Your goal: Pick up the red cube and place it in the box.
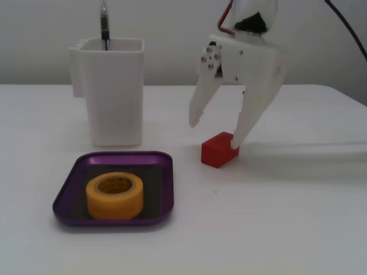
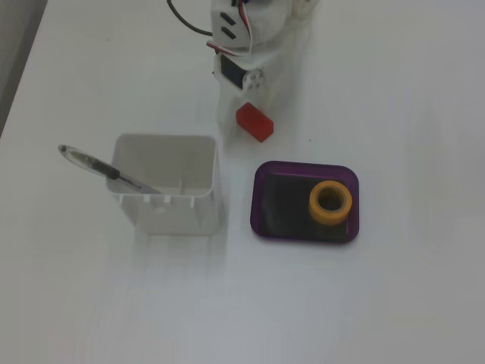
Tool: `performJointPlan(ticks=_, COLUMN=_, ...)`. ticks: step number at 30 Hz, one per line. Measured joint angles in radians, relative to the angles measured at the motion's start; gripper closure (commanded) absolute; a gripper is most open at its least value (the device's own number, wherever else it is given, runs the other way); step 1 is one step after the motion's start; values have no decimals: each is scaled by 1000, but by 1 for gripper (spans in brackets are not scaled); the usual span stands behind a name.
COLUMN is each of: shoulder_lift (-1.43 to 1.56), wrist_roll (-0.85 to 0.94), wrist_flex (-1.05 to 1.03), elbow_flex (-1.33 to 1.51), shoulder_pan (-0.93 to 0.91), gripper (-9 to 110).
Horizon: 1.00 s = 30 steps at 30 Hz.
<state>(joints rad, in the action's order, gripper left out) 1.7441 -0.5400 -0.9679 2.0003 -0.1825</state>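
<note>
In a fixed view from the front, the white gripper (image 1: 217, 133) hangs over the table (image 1: 287, 217) with its jaws part open. The red cube (image 1: 219, 150) lies on the table at about 6 o'clock from the gap between the fingertips. The right-hand fingertip in this view comes down at the cube's upper right corner — touching or just beside it, I cannot tell which — while the other tip stands apart, up at 10 o'clock from the cube. The purple box (image 1: 163, 189) sits at 8 o'clock from the cube, near it but not touching, with a yellow tape roll (image 1: 114, 196) resting on its dark floor. A tall white container (image 1: 112, 94) with a pen (image 1: 104, 26) upright in it stands at 12 o'clock from the box.

In the other fixed view, from above, the arm comes in from the top edge and the gripper (image 2: 231, 117) points down. The cube (image 2: 254, 122) lies just at 5 o'clock from it — close against the white body. The box (image 2: 261, 205) lies at 5 o'clock from the cube, well clear, with the tape roll (image 2: 330, 204) in its right half. The container (image 2: 167, 197) lies at 9 o'clock from the box, and the pen (image 2: 102, 168) leans out toward 10 o'clock.
</note>
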Motion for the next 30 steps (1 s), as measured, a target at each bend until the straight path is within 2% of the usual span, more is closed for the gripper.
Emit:
performJointPlan(ticks=8, shoulder_lift=-55, wrist_roll=2, wrist_flex=69, elbow_flex=57, shoulder_pan=-15, gripper=76)
performJointPlan(ticks=11, shoulder_lift=-78, wrist_roll=2, wrist_flex=72, elbow_flex=55, shoulder_pan=-15, gripper=86)
performJointPlan(ticks=14, shoulder_lift=-101, wrist_roll=2, wrist_flex=72, elbow_flex=52, shoulder_pan=-15, gripper=102)
performJointPlan(ticks=19, shoulder_lift=-103, wrist_roll=3, wrist_flex=58, elbow_flex=38, shoulder_pan=8, gripper=102)
performJointPlan(ticks=23, shoulder_lift=-67, wrist_roll=3, wrist_flex=-35, elbow_flex=-21, shoulder_pan=63, gripper=102)
performJointPlan(ticks=30, shoulder_lift=72, wrist_roll=3, wrist_flex=-161, elbow_flex=-244, shoulder_pan=224, gripper=102)
